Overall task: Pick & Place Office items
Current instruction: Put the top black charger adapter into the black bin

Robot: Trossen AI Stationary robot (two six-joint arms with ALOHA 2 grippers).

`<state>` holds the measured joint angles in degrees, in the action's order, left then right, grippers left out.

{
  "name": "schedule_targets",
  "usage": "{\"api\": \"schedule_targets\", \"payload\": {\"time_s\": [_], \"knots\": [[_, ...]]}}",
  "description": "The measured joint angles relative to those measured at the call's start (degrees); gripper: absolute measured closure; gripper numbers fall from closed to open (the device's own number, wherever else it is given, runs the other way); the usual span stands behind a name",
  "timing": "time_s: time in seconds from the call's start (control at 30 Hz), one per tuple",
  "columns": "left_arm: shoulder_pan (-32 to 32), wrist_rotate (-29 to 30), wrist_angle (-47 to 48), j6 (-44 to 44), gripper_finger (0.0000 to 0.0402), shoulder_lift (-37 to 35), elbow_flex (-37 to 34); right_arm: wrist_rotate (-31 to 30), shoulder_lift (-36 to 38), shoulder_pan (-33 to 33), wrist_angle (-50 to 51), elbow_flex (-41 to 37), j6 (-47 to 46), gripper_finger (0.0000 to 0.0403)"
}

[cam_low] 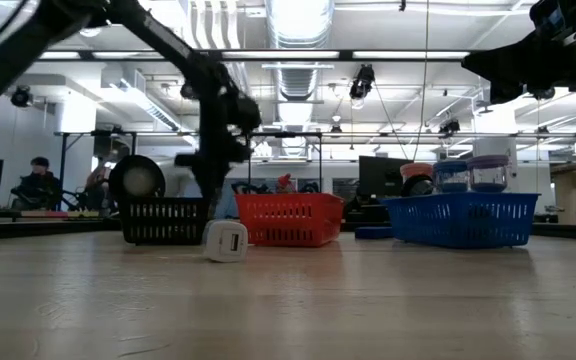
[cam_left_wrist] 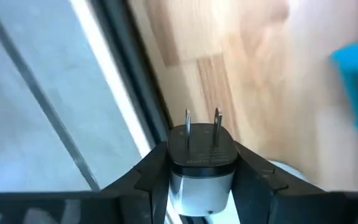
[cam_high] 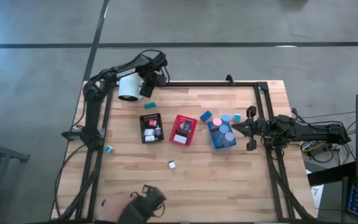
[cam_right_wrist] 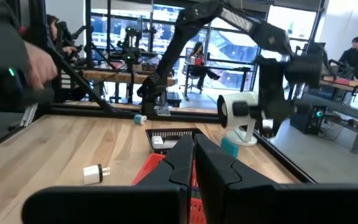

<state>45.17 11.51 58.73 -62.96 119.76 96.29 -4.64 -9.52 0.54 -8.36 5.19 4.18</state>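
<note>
My left gripper (cam_high: pixel 146 87) hovers over the table's far left part, beside the big white cylinder (cam_high: pixel 129 88), and is shut on a small plug adapter (cam_left_wrist: pixel 202 152) with a black face, two prongs and a grey body. My right gripper (cam_right_wrist: pixel 194 154) is shut on nothing and waits at the right side, next to the blue tray (cam_high: pixel 221 135). Loose items lie flat on the wood: a white plug block (cam_high: pixel 172 164) (cam_low: pixel 226 241), teal bits (cam_high: pixel 150 106) (cam_high: pixel 109 149) and blue pieces (cam_high: pixel 206 116). Round pink and blue caps fill the blue tray. My left gripper pinches the plug adapter by its two opposite sides, just below the black face (cam_left_wrist: pixel 201 163), one finger (cam_left_wrist: pixel 151 177) on each side. The prongs (cam_left_wrist: pixel 202 121) point forward, away from the gripper. The adapter touches nothing else in the wrist view.
Black tray (cam_high: pixel 151 127), red tray (cam_high: pixel 183 129) and blue tray stand in a row across the table's middle. A black frame rail (cam_high: pixel 210 84) runs along the far edge. A person's hand (cam_high: pixel 138 204) holding something dark reaches in over the near edge.
</note>
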Motion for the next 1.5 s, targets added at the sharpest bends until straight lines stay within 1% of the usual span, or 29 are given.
{"api": "schedule_targets", "payload": {"time_s": [0.13,0.23,0.37,0.4,0.47,0.53,0.6,0.73,0.8,0.9,1.0,1.17,1.23,1.37,1.43,1.5], "knots": [[-2.0,-3.2,1.3,3.7,0.0269,-7.2,0.0,0.0,0.0,0.0,0.0,0.0,0.3,0.039],[-3.7,-5.3,1.3,8.5,0.0269,-14.3,0.0,0.0,0.0,0.0,0.0,0.0,0.4,0.039],[-4.9,-13.7,-0.6,18.5,0.0269,-23.9,-0.6,0.0,0.0,0.0,-0.1,0.0,0.7,0.039],[-5.3,-14.9,-2.3,21.9,0.0269,-26.4,-1.5,0.0,0.0,0.0,-0.1,0.0,1.0,0.039],[-6.2,-15.5,-6.8,27.9,0.0269,-31.9,-4.8,0.0,0.0,0.0,-0.1,0.0,1.6,0.039],[-7.0,-17.0,-11.8,32.4,0.0269,-37.4,-9.6,0.0,0.0,0.0,0.1,0.0,1.8,0.039],[-7.7,-20.1,-17.4,36.0,0.0269,-43.0,-15.6,0.0,0.0,0.0,0.1,0.0,1.6,0.039],[-8.2,-29.1,-29.1,43.1,0.0269,-54.9,-30.0,0.0,0.0,0.0,0.1,0.0,0.9,0.039],[-8.2,-32.3,-35.6,46.3,0.0269,-61.0,-38.1,0.0,0.0,0.0,0.0,0.0,0.9,0.039],[-8.2,-33.5,-46.6,52.5,0.0269,-69.8,-49.8,0.0,0.0,0.0,0.0,0.0,0.8,0.039],[-8.2,-33.6,-53.5,55.7,0.0269,-77.4,-59.2,0.0,0.0,0.0,0.0,0.0,0.7,0.039],[-8.2,-33.6,-60.4,60.6,0.0269,-87.1,-70.5,0.0,0.0,0.0,-0.1,0.0,0.8,0.039],[-8.3,-33.6,-62.3,63.2,0.0269,-90.2,-75.0,0.0,0.0,0.0,-0.3,-0.1,0.9,0.039],[-8.3,-34.1,-66.5,65.5,0.0269,-95.5,-83.0,0.0,-0.1,0.0,-0.7,-0.1,0.9,0.039],[-8.3,-35.9,-67.7,65.9,0.0269,-97.3,-85.7,0.0,-0.1,0.0,-0.9,-0.1,1.0,0.039],[-8.6,-39.4,-68.0,66.0,0.0269,-98.6,-87.5,0.0,-0.1,0.0,-1.4,-0.1,0.9,0.039]]}}
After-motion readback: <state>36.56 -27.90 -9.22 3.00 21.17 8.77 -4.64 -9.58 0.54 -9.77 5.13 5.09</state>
